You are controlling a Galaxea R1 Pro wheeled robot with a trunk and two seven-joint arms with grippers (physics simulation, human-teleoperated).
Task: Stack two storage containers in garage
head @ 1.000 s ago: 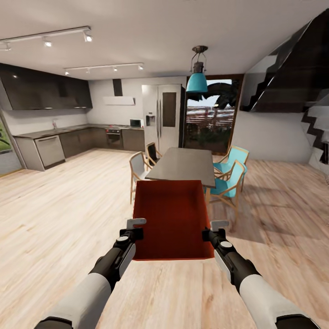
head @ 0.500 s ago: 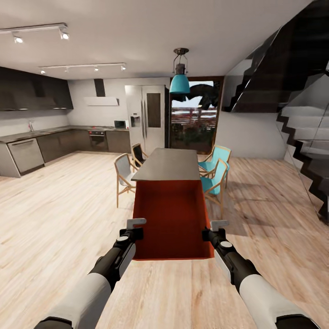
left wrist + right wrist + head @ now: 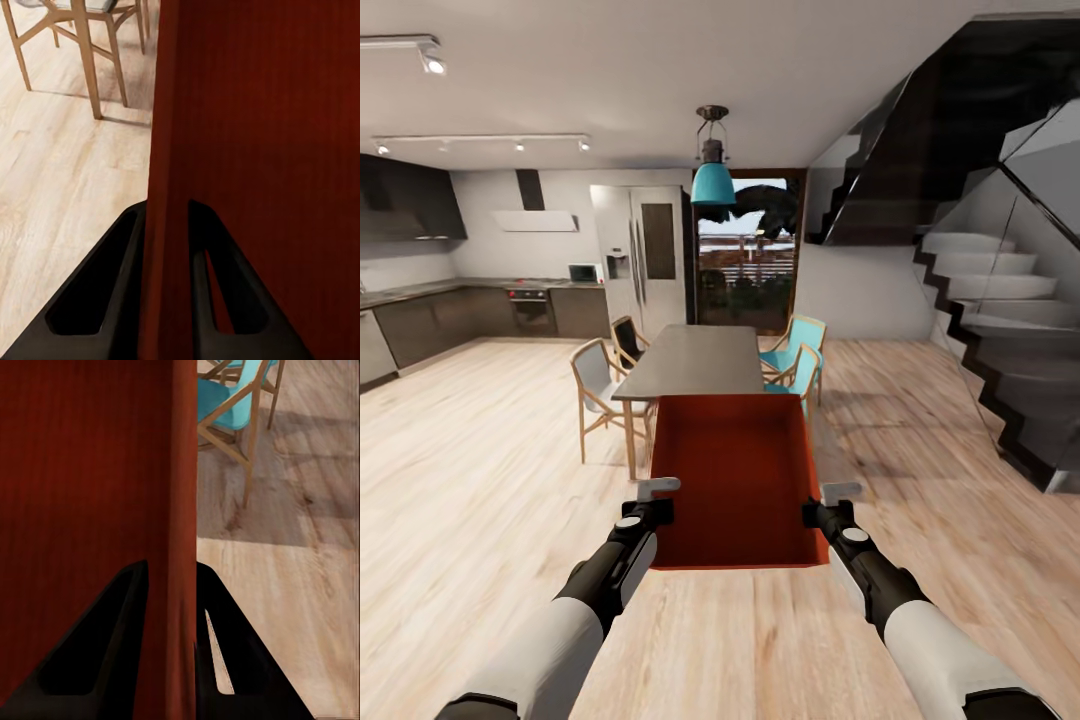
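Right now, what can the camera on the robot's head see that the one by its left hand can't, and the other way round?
Head view alone: the whole room, with the dining table, the teal pendant lamp, the staircase, the kitchen units, and both arms carrying the storage container, the right gripper on its right wall.

Left wrist view alone: the close grip, the left gripper with one finger on each side of the container's thin wall.

Both share: the red container, the wood floor and a wooden chair.

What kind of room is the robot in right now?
It looks like an open kitchen and dining room in a house: a dining table with chairs, a fridge, and stairs.
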